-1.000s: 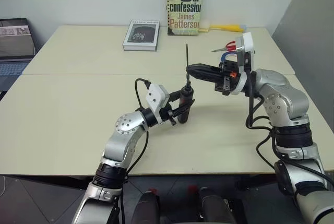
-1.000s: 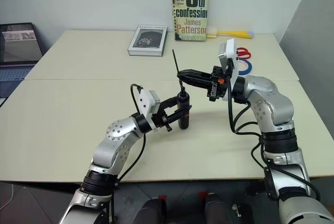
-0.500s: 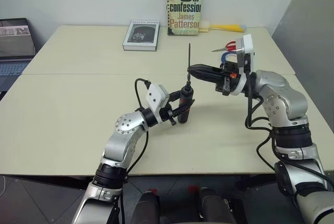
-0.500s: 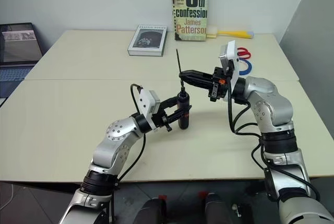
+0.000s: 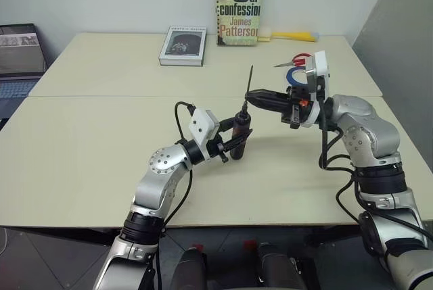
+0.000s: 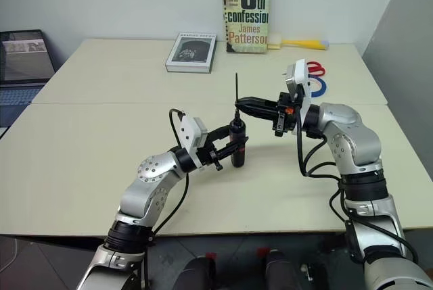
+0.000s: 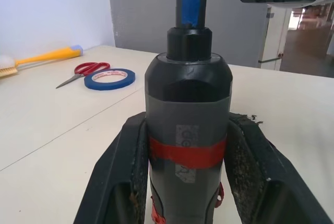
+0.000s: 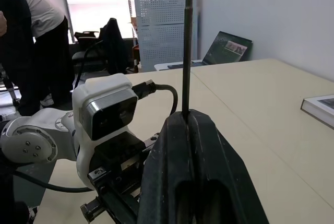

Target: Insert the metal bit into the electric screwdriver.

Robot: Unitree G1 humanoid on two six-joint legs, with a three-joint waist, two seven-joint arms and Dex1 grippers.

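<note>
Left gripper (image 6: 235,147) clamped on the electric screwdriver (image 6: 236,142), fingers (image 7: 249,157) pressing either side of the black body at the red band; tool held upright clear of the table (image 6: 101,141), chuck tip uppermost — evidently presented as a fixed socket for loading from above. Right gripper (image 5: 252,99) shut on the metal bit (image 5: 249,80), pinched at its lower end between the fingertips (image 8: 206,140), most of the rod standing free above them. Bit's long axis near vertical, leaning slightly in the head views, upper end pointing to the ceiling, lower end toward the chuck. Right fingers lie roughly level, reaching in across the top of the screwdriver, so the rod hangs crosswise to them — a hold that leaves the bottom end exposed for entry. Long axes of bit and tool close to parallel, not yet confirmed in line. Contact between bit end and chuck cannot be determined, nor whether insertion is made. Need for any further lateral correction or descent likewise undetermined.
</note>
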